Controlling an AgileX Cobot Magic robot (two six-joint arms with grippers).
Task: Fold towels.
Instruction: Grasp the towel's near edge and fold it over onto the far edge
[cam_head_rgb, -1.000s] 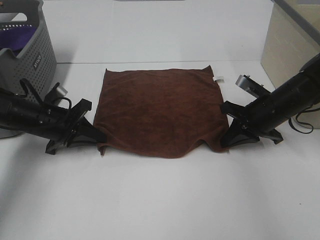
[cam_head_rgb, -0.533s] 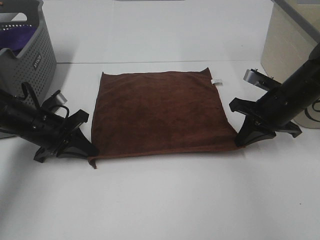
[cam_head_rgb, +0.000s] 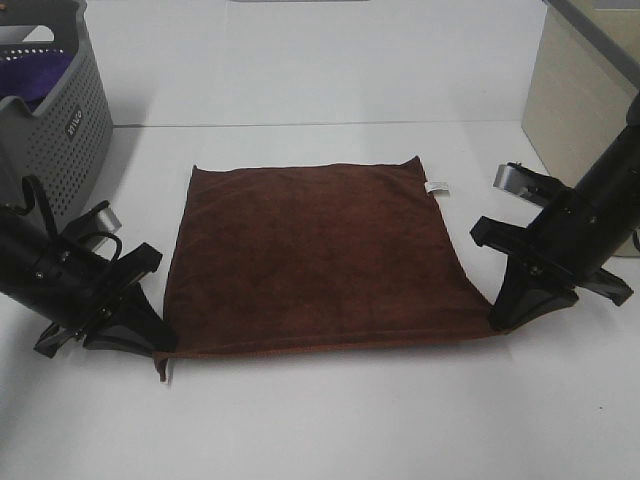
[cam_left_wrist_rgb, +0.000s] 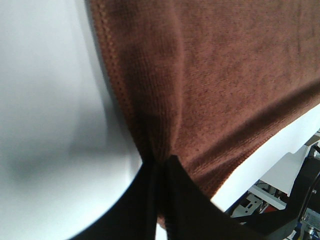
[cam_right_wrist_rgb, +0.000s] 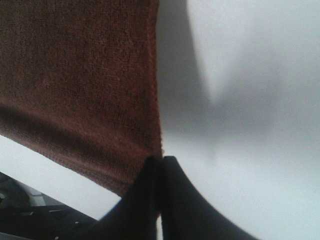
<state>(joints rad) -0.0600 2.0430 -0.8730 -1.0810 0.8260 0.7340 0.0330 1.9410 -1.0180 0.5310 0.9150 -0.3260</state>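
The towel (cam_head_rgb: 320, 255) is stretched between the arms: left gripper (cam_head_rgb: 158, 345) clenches its eight-o'clock corner, right gripper (cam_head_rgb: 496, 321) its four-o'clock corner, near edge seemingly lifted.

Bright, even overhead light; flat white tabletop (cam_head_rgb: 330, 420) nearly washed out at the far side. Soft grey shadows along the dark reddish-brown terry towel (cam_head_rgb: 320, 250) edges. Exterior view slightly soft. Wrist views: weave fairly sharp, black left gripper (cam_left_wrist_rgb: 161, 167) and black right gripper (cam_right_wrist_rgb: 161, 162) blurred close up.
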